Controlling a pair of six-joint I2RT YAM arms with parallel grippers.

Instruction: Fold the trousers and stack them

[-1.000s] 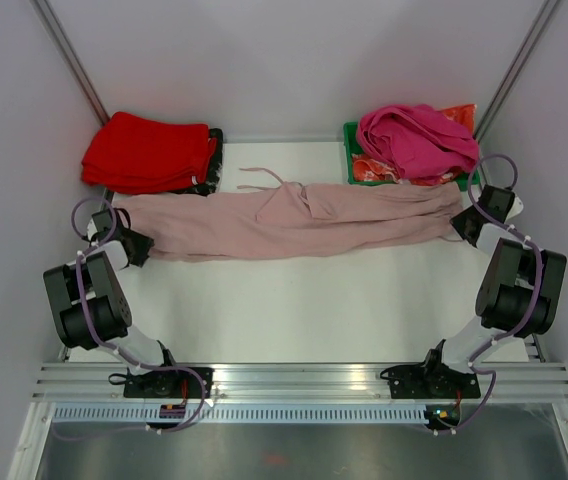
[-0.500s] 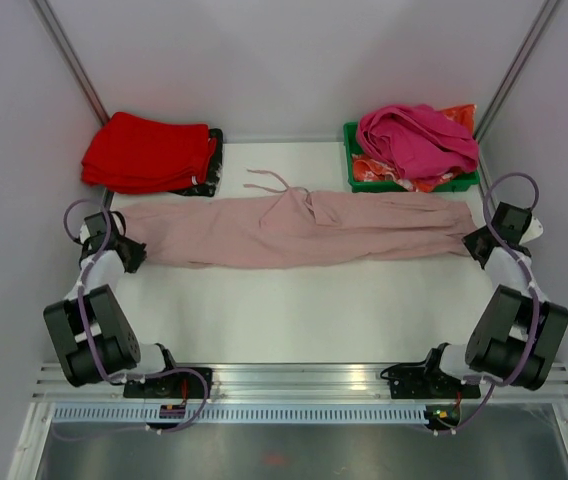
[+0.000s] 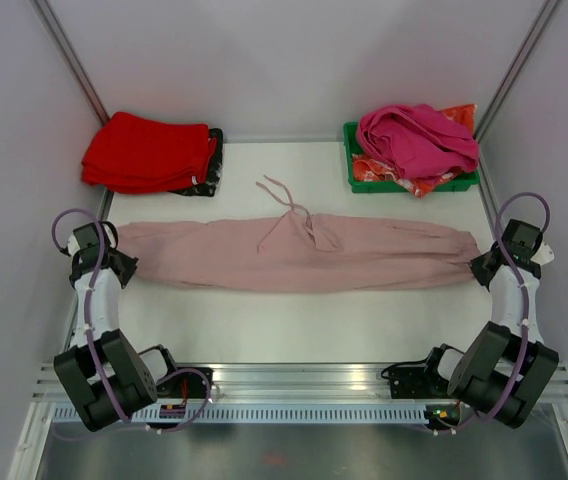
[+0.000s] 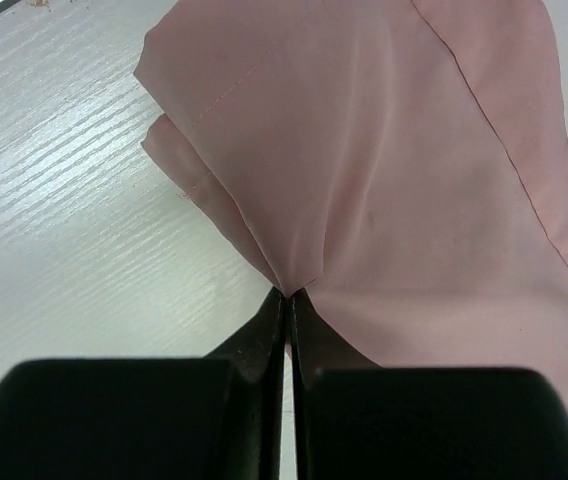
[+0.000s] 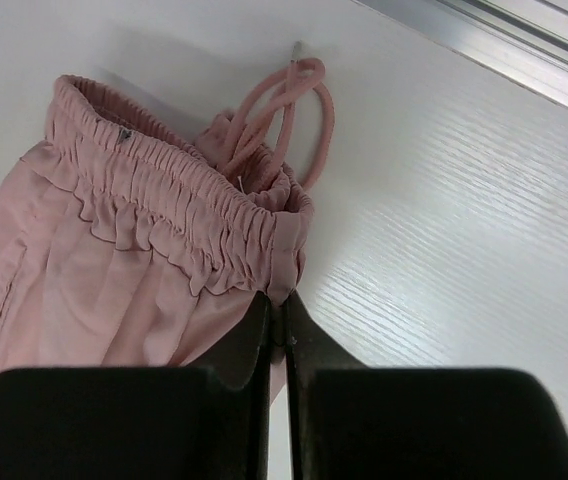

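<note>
The trousers point(image 3: 294, 255) lie stretched in one long, narrow band across the middle of the white table point(image 3: 294, 320), running from the left edge to the right. A loose triangular flap sits at their centre, and two thin drawstring cords point(image 3: 282, 193) trail from it toward the far side. The left end is a plain hemmed edge. The left gripper point(image 4: 286, 295) has its fingers pressed tight together on it, and the thin cloth puckers into a point where they pinch. The right end is the gathered elastic waistband point(image 5: 164, 200), with a loop of pink cord lying on the table just beyond it. The right gripper point(image 5: 276, 300) is clamped on the corner of that band, and no gap shows between its jaws. Seen from above, the two arms mirror each other. Each rises from its base at the near rail, folds at a bulky elbow close to that rail, and sends a slim forearm out along its own side of the table, so each wrist sits at one tip of the garment. The fabric between them lies fairly flat, with only soft wrinkles. At the far left corner, well apart from the trousers, sits a stack of vivid red folded garments point(image 3: 149, 152). At the far right a green bin point(image 3: 352, 160) holds a crumpled magenta garment point(image 3: 416, 137).
</note>
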